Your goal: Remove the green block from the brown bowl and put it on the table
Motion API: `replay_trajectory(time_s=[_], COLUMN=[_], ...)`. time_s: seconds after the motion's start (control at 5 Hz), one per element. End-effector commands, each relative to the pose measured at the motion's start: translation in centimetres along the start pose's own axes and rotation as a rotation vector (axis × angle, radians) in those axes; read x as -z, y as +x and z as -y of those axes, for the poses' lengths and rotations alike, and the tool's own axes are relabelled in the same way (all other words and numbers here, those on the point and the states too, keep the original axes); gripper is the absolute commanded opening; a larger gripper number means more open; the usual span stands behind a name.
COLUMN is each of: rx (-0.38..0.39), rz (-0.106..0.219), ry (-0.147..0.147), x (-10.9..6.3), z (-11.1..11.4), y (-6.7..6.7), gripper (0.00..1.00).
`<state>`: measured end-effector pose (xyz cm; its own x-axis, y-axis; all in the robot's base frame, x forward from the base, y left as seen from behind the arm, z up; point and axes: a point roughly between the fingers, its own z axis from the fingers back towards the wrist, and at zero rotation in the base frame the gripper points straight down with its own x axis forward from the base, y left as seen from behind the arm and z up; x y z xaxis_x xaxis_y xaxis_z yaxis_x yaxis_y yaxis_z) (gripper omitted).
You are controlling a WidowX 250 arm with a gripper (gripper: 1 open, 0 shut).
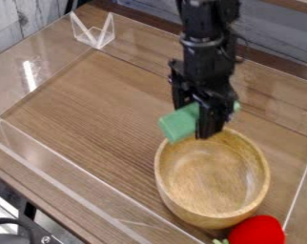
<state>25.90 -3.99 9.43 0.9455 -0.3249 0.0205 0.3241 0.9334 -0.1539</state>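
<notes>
Block [180, 124] out of bowl [210, 181], clamped in gripper [199, 115] above bowl's far-left rim, nr table's [86, 105] right edge. Lift done; left: clear rim, set down on table, let go. Fingertips hard to make out, block partly hidden, arm cut off up top.

We see a mint-green block [179, 125], plain all over. The bowl [213, 181] is light tan, a paler golden shade inside, with fine grain streaks. We find the tabletop [86, 114] mid-brown, streaked with straight wood grain. The rounded object [256, 231] is bright red with a touch of green. We see the robot arm [210, 48] in black or very dark grey.
</notes>
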Motion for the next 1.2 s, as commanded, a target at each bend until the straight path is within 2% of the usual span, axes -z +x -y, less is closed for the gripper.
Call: replay_trajectory(time_s=[0.0, 0.2, 0.6, 1.0], rx=[-0.057, -0.06, -0.07, -0.14], rz=[0.11, 0.132, 0.144, 0.153], ry=[0.046, 0.058, 0.086, 0.106], x=[-2.8, -1.5, 0.8, 1.5], z=[-1.4, -2.5, -5.0, -6.7], y=[2.0, 4.2, 7.2, 7.2], gripper=[0.0, 0.0, 0.0, 0.0])
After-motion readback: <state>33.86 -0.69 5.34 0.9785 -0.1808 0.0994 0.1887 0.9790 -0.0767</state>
